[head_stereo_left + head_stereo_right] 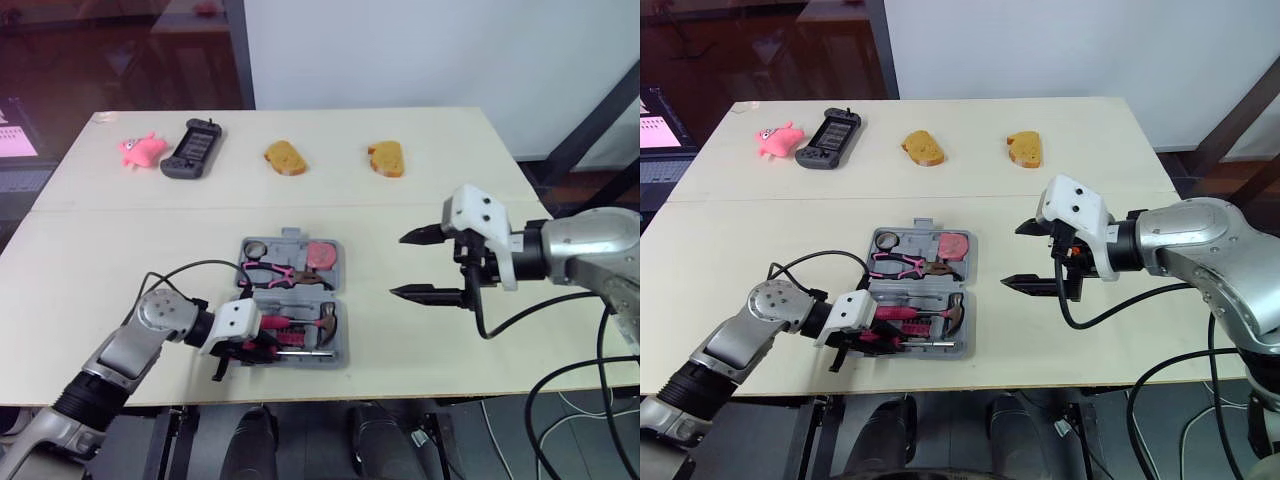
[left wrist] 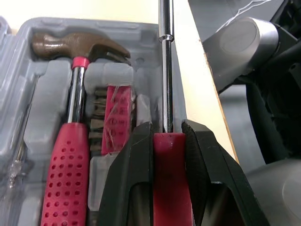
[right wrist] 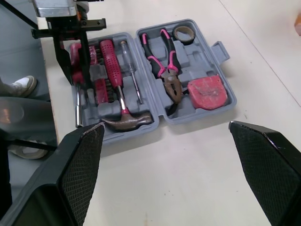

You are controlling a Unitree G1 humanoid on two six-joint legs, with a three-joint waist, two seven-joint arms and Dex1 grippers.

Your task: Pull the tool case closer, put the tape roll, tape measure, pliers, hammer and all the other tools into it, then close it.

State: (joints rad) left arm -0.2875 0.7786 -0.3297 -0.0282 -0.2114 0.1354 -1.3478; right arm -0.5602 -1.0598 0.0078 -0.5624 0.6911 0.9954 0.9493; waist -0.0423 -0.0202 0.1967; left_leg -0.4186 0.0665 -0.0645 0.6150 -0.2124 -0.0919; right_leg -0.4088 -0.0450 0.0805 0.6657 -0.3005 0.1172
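Left eye view: big pale table (image 1: 420, 210), loads of bare top to the right and behind. Grey tool case (image 1: 342, 340) lying open and flat, close to the table's front edge, little margin in front.

Right arm stretched in across the table's right edge. Right tool (image 1: 398, 265) hovering just beside the case, released, spread wide, gripping nothing.

Left arm angled in over the front-left edge. Left tool (image 2: 168, 127) down on the case's front half, clenched on the red handle of a screwdriver (image 2: 166, 70). Handle mostly buried between the black fingers (image 2: 131, 179). Chrome shaft running along the case's outer wall, tip cut off at the left wrist view's border. Seated in its slot or resting on the rim: cannot tell. Front-left corner of the case masked by that tool in both eye views.

Inside, front half: hammer (image 3: 126, 120) with red grip, right next to a red bit holder (image 2: 115, 117). Back half: pink-handled pliers (image 3: 164, 66), red tape measure (image 3: 207, 92), tape roll (image 3: 183, 33) in the corner.

Far back row, well apart from the action: pink toy (image 1: 143, 149), black handheld (image 1: 192, 148), two bread slices (image 1: 285, 158).
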